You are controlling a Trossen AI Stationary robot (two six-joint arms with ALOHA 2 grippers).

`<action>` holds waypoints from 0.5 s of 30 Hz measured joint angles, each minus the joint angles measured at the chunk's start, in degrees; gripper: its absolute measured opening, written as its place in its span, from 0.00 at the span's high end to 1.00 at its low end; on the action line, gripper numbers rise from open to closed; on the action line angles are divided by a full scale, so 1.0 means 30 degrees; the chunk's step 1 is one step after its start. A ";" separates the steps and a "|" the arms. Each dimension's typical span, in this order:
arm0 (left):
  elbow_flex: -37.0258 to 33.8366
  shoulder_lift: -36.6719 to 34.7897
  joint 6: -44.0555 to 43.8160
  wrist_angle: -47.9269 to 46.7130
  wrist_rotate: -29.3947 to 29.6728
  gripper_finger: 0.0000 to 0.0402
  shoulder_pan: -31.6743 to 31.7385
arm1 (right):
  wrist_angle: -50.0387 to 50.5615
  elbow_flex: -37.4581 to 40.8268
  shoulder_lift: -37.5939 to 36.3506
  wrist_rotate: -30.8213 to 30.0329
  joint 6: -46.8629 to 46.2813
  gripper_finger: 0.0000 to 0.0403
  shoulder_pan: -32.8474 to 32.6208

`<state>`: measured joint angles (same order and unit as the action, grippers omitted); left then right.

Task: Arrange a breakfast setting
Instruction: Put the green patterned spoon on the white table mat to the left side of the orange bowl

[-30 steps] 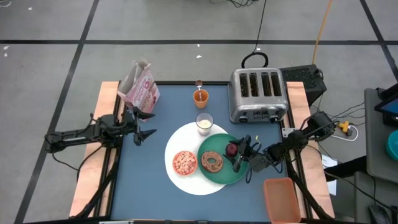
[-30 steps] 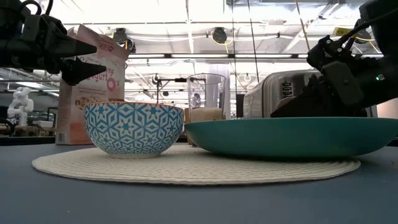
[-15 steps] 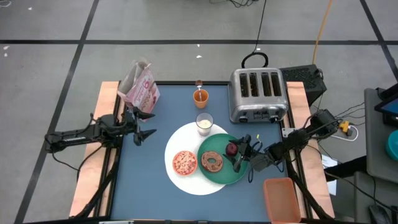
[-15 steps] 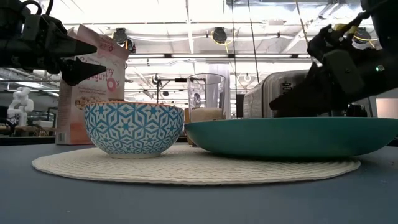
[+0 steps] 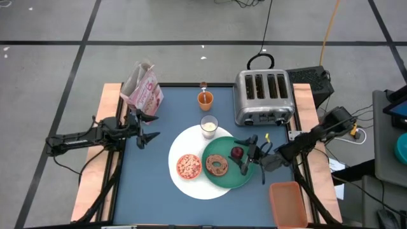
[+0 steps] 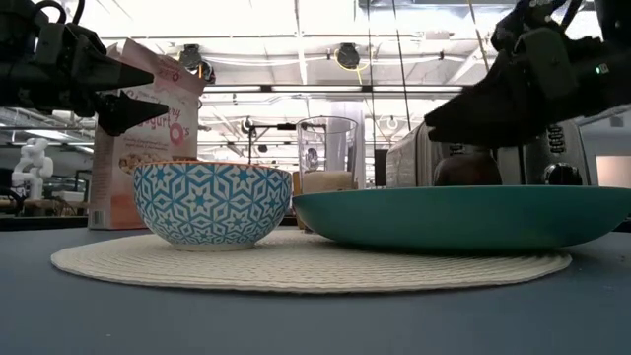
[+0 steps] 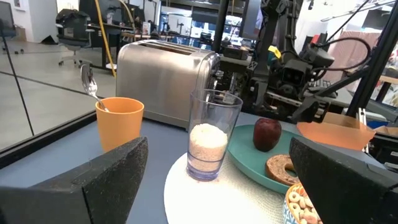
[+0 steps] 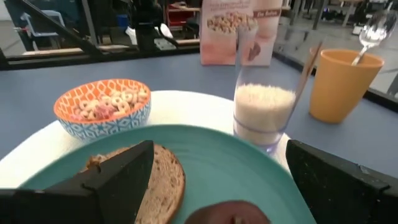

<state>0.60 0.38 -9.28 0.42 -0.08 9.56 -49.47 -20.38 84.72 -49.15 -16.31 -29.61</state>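
Note:
The large white round plate (image 5: 191, 159) lies mid-table. On it stand the small orange bowl (image 5: 188, 166) of cereal and the green plate (image 5: 229, 177). The brown bagel (image 5: 218, 166) and the dark red fruit (image 5: 237, 152) rest on the green plate. The milk glass (image 5: 209, 126) stands at the white plate's far edge. Beyond it stands the orange cup (image 5: 205, 98) with the spoon (image 5: 203, 86) in it. My right gripper (image 5: 247, 156) is open and empty, just above and to the right of the fruit (image 8: 230, 213). My left gripper (image 5: 151, 129) is open and empty, left of the plates.
The silver four-slot toaster (image 5: 264, 97) stands at the far right and the pink cereal box (image 5: 143, 89) at the far left. An orange bin (image 5: 291, 203) sits on the table's near right corner. Bare blue tabletop (image 5: 149, 191) lies at the near left.
My right gripper has risen from down at the green plate beside the fruit to above it. The fruit now shows in the low view, resting on the plate. The left arm has kept still.

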 joint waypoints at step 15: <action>0.0000 0.0002 0.0002 -0.0006 0.0000 0.02 0.0000 | 0.0000 0.0000 -0.3643 -0.0007 0.2988 0.11 0.0089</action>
<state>0.60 0.38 -9.28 0.40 -0.08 9.56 -49.47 -20.38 73.79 -49.17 -7.34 -29.34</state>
